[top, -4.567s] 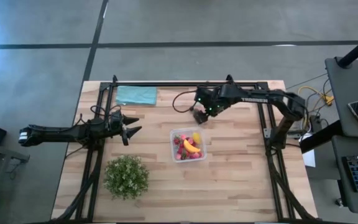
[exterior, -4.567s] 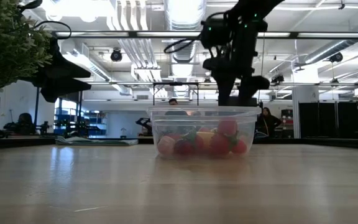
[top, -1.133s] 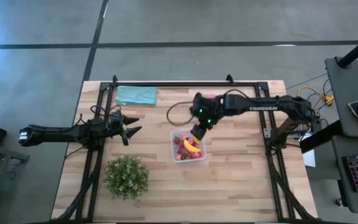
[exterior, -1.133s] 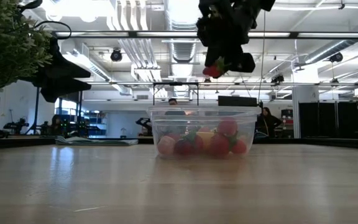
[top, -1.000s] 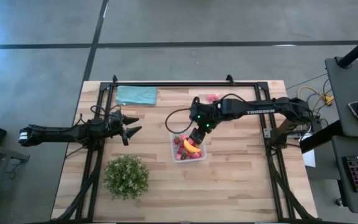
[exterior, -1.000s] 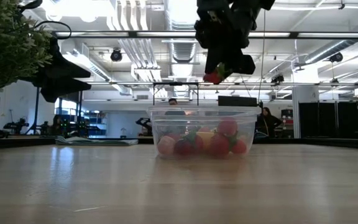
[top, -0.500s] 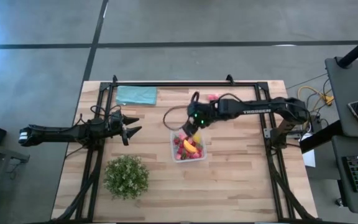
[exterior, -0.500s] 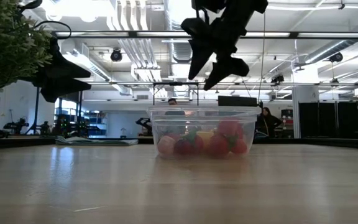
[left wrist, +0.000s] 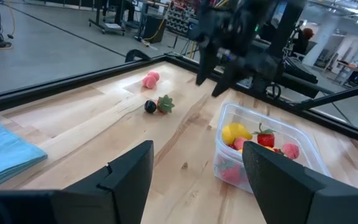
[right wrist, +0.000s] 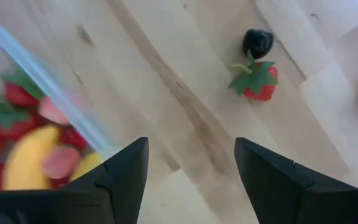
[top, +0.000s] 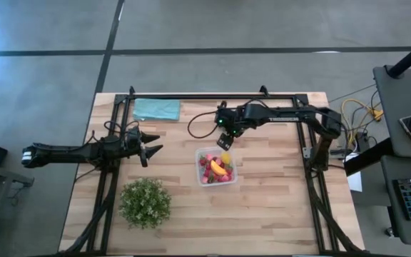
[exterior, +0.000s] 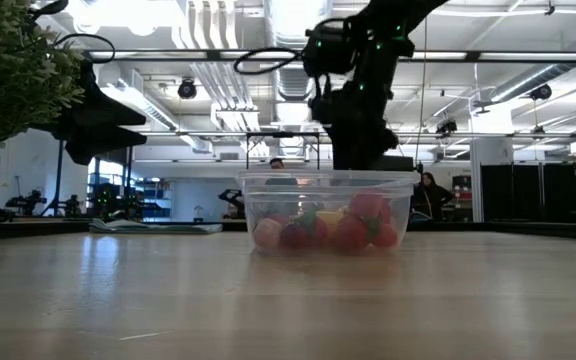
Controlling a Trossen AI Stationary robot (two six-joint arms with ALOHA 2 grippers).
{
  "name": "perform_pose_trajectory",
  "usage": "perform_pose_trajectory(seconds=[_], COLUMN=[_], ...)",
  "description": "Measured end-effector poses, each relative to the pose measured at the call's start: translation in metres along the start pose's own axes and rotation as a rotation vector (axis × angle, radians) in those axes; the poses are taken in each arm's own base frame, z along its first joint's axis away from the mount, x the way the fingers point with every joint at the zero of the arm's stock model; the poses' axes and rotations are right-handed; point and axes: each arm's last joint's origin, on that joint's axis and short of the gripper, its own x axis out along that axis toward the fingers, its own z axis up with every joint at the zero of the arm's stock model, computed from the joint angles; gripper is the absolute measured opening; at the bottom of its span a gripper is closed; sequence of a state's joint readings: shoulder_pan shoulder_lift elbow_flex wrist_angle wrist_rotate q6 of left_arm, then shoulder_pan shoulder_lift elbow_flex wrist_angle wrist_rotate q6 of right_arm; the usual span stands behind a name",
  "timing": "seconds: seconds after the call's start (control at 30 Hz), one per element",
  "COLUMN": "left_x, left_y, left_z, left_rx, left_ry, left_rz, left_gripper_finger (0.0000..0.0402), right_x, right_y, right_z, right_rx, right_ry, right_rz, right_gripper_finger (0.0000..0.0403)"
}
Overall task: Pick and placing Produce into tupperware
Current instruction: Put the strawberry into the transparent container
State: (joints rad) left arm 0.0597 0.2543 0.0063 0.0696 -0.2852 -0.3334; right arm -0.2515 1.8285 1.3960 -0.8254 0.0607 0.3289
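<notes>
The clear tupperware (top: 199,168) stands mid-table and holds red and pink produce with a yellow banana (top: 220,170). My right gripper (top: 225,138) hangs open and tilted downward just past the tupperware's far wall, with nothing between its fingers. Beyond it, loose produce lies on the wood: a red strawberry (right wrist: 257,82), a dark piece (right wrist: 257,42) and a pink piece (left wrist: 151,79). My left gripper (top: 150,150) waits open at the table's left, clear of everything.
A bushy green plant (top: 145,202) stands near the front left. A teal folded cloth (top: 156,108) lies at the far left corner. A black frame (top: 191,96) runs along the table's far and side edges. Bare wood spreads right of the tupperware.
My right gripper held a red piece above the tupperware, then opened, and the piece is gone from its fingers. The gripper then went toward the table's far edge and down, tipping steeper, to stand just behind the tupperware's far wall.
</notes>
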Motion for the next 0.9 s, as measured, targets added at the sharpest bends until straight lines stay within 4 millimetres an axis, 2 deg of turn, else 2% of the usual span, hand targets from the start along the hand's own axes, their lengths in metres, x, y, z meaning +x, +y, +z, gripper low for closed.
perform_pose_trajectory(seconds=[0.17,0.27,0.43,0.67,0.8,0.9], left_x=[0.0,0.0,0.0,0.0,0.0,0.0], left_y=[0.0,0.0,0.0,0.0,0.0,0.0], left_z=[0.0,0.0,0.0,0.0,0.0,0.0], left_rx=[0.0,0.0,0.0,0.0,0.0,0.0], left_ry=[-0.001,-0.001,-0.001,-0.001,-0.001,-0.001], left_rz=[0.0,-0.001,-0.001,0.0,0.0,-0.001], left_gripper_finger=[0.0233,0.0233,0.0233,0.0233,0.0233,0.0233], right_x=[0.031,0.04,0.038,0.029,0.031,0.038], right_y=[-0.004,-0.005,-0.011,-0.034,-0.051,-0.062], right_z=[0.001,0.002,0.005,0.014,0.019,0.02], right_rx=[-0.12,-0.17,-0.232,-0.358,-0.315,-0.267], right_ry=[0.052,0.067,0.062,0.029,0.028,0.048], right_rz=[-0.099,-0.147,-0.148,-0.141,-0.026,-0.009], right_gripper_finger=[0.023,0.0228,0.0231,0.0231,0.0231,0.023])
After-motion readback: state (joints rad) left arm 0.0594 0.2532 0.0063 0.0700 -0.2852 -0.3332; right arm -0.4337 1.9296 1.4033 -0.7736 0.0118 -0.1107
